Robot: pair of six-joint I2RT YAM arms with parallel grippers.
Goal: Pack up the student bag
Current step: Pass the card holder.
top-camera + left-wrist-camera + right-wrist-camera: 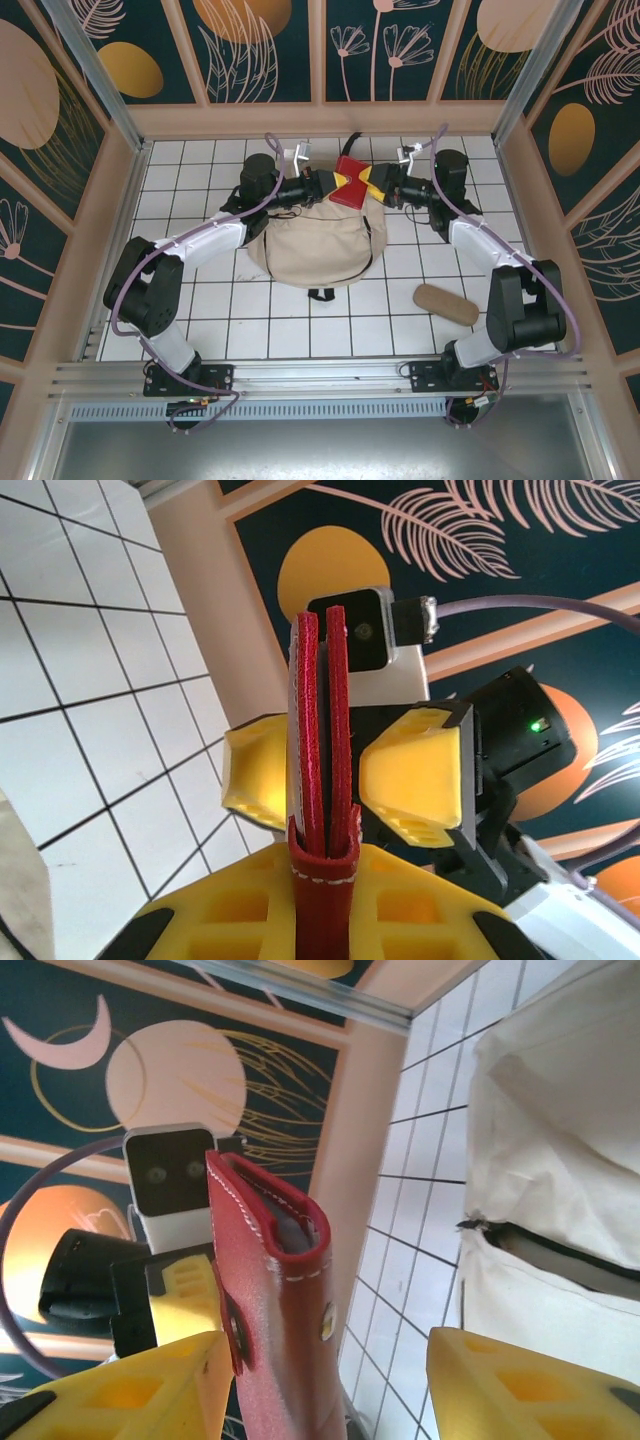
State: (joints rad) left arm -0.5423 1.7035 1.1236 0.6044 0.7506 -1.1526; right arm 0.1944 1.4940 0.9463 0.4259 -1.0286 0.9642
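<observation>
Over the bag (320, 245), the left end effector (325, 900) clenches the red case (322, 730), the right end effector (330, 1380) released, seemingly a handover.

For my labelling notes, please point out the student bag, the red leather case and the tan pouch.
student bag (320, 250), top view, beige front panel.
red leather case (285, 1360), right wrist view, red cover.
tan pouch (446, 304), top view, middle of its body.

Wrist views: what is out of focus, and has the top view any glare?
Left wrist: red case sharp, left gripper's fingers soft. Right wrist: right gripper's fingers blurred, case stitching clear. Top external: even light, no glare on the student bag.
</observation>
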